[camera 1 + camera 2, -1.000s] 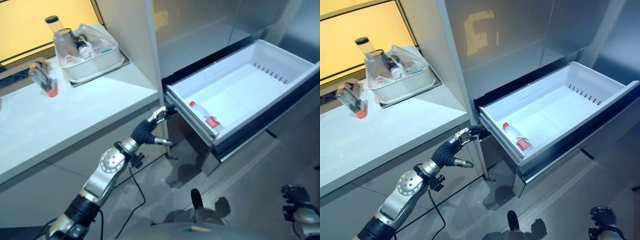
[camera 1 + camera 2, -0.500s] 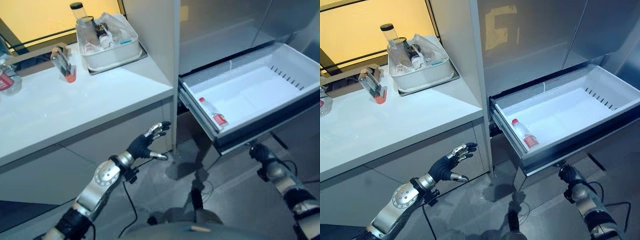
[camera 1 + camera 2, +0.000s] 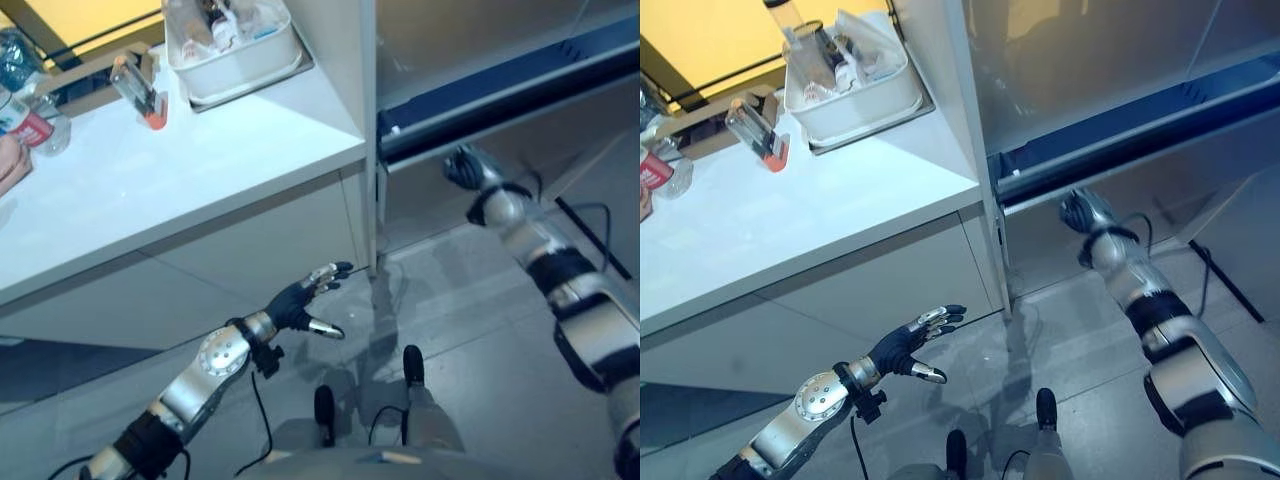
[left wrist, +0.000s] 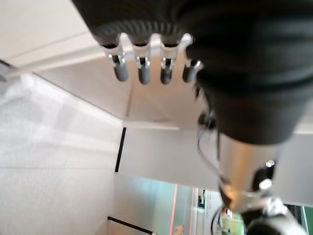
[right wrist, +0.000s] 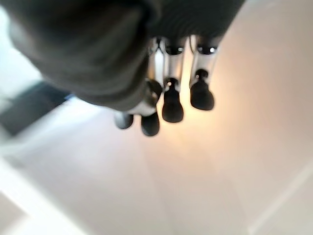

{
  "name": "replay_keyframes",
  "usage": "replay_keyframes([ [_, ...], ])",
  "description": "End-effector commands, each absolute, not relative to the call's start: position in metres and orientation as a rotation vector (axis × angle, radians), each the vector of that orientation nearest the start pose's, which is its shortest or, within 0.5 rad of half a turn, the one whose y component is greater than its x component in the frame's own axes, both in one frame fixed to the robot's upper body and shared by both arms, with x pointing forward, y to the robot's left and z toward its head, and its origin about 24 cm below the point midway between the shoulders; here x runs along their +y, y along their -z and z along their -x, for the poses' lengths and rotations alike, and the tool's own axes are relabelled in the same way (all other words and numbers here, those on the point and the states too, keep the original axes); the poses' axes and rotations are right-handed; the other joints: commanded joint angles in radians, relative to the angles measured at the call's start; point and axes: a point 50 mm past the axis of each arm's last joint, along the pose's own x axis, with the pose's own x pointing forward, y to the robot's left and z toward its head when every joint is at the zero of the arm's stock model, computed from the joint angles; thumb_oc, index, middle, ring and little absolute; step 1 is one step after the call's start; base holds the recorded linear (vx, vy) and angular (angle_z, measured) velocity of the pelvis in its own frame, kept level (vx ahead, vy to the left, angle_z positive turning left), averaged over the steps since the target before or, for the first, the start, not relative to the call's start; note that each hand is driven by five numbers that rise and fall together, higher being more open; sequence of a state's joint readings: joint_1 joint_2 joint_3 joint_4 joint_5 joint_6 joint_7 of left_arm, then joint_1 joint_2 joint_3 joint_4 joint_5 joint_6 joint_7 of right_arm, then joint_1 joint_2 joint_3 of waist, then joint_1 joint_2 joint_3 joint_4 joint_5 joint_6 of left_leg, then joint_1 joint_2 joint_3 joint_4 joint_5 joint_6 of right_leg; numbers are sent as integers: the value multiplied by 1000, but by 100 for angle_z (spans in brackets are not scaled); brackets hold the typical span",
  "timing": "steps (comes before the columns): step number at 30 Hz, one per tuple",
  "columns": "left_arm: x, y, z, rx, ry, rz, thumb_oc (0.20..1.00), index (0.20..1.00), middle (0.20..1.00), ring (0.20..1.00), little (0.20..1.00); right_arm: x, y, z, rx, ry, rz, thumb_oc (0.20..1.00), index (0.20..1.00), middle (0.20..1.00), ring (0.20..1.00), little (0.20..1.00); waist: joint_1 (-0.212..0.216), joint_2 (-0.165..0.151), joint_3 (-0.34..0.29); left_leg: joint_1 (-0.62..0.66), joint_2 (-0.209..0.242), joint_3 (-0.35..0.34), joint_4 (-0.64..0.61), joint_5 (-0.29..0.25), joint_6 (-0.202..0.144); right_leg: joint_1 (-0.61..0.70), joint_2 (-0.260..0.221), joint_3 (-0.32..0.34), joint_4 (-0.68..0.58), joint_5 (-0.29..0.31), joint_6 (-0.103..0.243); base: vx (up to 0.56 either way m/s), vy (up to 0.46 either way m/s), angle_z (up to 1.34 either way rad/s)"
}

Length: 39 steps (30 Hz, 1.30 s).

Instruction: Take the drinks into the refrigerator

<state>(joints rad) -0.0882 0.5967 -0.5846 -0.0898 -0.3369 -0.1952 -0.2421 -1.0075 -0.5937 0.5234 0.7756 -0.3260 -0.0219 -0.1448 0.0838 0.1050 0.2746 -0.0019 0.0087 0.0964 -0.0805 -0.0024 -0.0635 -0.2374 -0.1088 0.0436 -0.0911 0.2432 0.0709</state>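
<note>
Against the drawer front [image 3: 1120, 150], right hand [image 3: 1080, 212], fingers [image 5: 172, 105] blurred.

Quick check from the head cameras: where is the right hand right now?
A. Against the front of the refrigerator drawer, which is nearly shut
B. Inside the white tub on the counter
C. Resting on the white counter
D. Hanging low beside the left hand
A: the right hand is up against the front of the refrigerator drawer, of which just a dark strip still shows.
</note>
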Motion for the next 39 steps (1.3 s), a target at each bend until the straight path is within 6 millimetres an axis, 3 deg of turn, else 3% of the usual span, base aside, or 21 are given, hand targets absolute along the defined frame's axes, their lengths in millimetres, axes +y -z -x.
replay_keyframes([
  [1, 104, -84, -231, -256, 842, -252, 1000, 1000, 1000, 1000, 1000, -168, -257, -408, -464, 104, 1261, 200, 200, 200, 200, 200, 28, -26, 48, -116, -62, -12, 41, 5, 85, 34, -1, 8, 89, -107, 56, -97, 14, 1],
  [6, 99, -93, -239, -318, 769, -226, 1000, 1000, 1000, 1000, 1000, -171, -276, -408, -502, 188, 1294, 200, 200, 200, 200, 200, 26, -12, 103, -167, -60, -17, 35, 33, 85, -41, 6, 12, 128, -103, 51, -81, -19, 6],
  [10, 98, -96, -244, -344, 726, -231, 1000, 1000, 1000, 1000, 1000, -178, -279, -405, -517, 226, 1248, 200, 200, 200, 200, 200, 17, -10, 130, -180, -58, -20, 30, 44, 85, -65, 9, 9, 155, -111, 48, -30, -6, 6],
  [11, 99, -98, -245, -352, 709, -230, 1000, 1000, 1000, 1000, 1000, -183, -276, -405, -509, 230, 1222, 272, 272, 272, 272, 272, 16, -8, 135, -182, -57, -24, 27, 45, 85, -71, 9, 9, 163, -116, 48, 0, 0, 0],
  [12, 99, -99, -246, -360, 694, -224, 1000, 1000, 1000, 1000, 1000, -187, -274, -404, -502, 241, 1193, 784, 784, 784, 784, 784, 14, -8, 141, -183, -56, -24, 26, 46, 86, -75, 10, 7, 173, -119, 47, 0, 0, 0],
  [13, 99, -99, -246, -360, 695, -225, 1000, 1000, 1000, 1000, 1000, -187, -274, -404, -502, 242, 1192, 1000, 1000, 1000, 1000, 1000, 14, -8, 141, -183, -56, -25, 26, 47, 86, -76, 10, 6, 176, -120, 46, 0, 0, 0],
  [14, 101, -100, -249, -371, 660, -227, 1000, 1000, 1000, 1000, 1000, -195, -267, -402, -492, 263, 1144, 1000, 1000, 1000, 1000, 1000, 9, -8, 149, -183, -55, -29, 23, 47, 87, -86, 14, 7, 193, -129, 45, 0, 0, 0],
  [15, 103, -101, -251, -379, 635, -229, 1000, 1000, 1000, 1000, 1000, -207, -248, -400, -444, 274, 1084, 1000, 1000, 1000, 1000, 1000, 5, -10, 152, -180, -55, -33, 20, 47, 87, -88, 14, 4, 204, -137, 44, 0, 0, 0],
  [18, 106, -99, -250, -372, 608, -205, 1000, 1000, 1000, 1000, 1000, -218, -230, -396, -399, 288, 1035, 1000, 1000, 1000, 1000, 1000, 2, -14, 148, -175, -54, -37, 16, 46, 88, -84, 14, 2, 206, -143, 43, 12, 1, 2],
  [19, 110, -93, -252, -342, 567, -164, 1000, 1000, 1000, 1000, 1000, -227, -205, -390, -343, 286, 972, 1000, 1000, 1000, 1000, 1000, -3, -19, 148, -167, -52, -41, 14, 45, 86, -80, 14, 0, 208, -147, 42, 0, 0, 0],
  [20, 110, -92, -251, -340, 568, -164, 1000, 1000, 1000, 1000, 1000, -227, -203, -390, -340, 286, 971, 1000, 1000, 1000, 1000, 1000, -3, -20, 146, -166, -52, -41, 13, 45, 86, -79, 13, -1, 208, -147, 42, 0, 0, 0],
  [23, 119, -72, -254, -238, 487, -93, 1000, 1000, 1000, 1000, 1000, -235, -156, -377, -237, 265, 890, 1000, 1000, 1000, 1000, 1000, -13, -29, 140, -152, -47, -45, 14, 42, 84, -64, 13, -10, 202, -152, 41, 0, 0, 0],
  [27, 140, -30, -255, -75, 291, -83, 1000, 1000, 1000, 1000, 1000, -246, -67, -339, 8, 226, 739, 1000, 1000, 1000, 1000, 1000, -27, -55, 116, -124, -38, -50, 19, 33, 82, -32, 14, -18, 202, -165, 39, 42, -25, 2],
  [29, 150, 0, -252, 63, 203, -52, 1000, 1000, 1000, 1000, 1000, -246, -34, -326, 123, 194, 704, 1000, 1000, 1000, 1000, 1000, -28, -67, 101, -111, -35, -50, 22, 29, 80, -17, 13, -19, 203, -167, 38, 47, -31, 4],
  [30, 154, 15, -253, 128, 149, -62, 1000, 1000, 1000, 1000, 1000, -244, -8, -314, 225, 150, 711, 1000, 1000, 1000, 1000, 1000, -32, -71, 93, -102, -33, -53, 26, 26, 78, -4, 13, -23, 203, -171, 36, 48, -29, 0],
  [33, 162, 45, -247, 272, 80, -82, 1000, 1000, 1000, 1000, 1000, -240, 43, -284, 445, 105, 657, 1000, 1000, 1000, 1000, 1000, -34, -81, 66, -75, -32, -53, 32, 15, 78, 33, 11, -33, 196, -180, 33, 50, -12, 7],
  [39, 175, 111, -214, 662, -65, -111, 1000, 1000, 1000, 1000, 1000, -225, 113, -216, 818, 87, 466, 1000, 1000, 1000, 1000, 1000, -41, -92, -3, -13, -33, -59, 33, -6, 78, 96, 13, -44, 195, -201, 27, 82, 3, 3],
])
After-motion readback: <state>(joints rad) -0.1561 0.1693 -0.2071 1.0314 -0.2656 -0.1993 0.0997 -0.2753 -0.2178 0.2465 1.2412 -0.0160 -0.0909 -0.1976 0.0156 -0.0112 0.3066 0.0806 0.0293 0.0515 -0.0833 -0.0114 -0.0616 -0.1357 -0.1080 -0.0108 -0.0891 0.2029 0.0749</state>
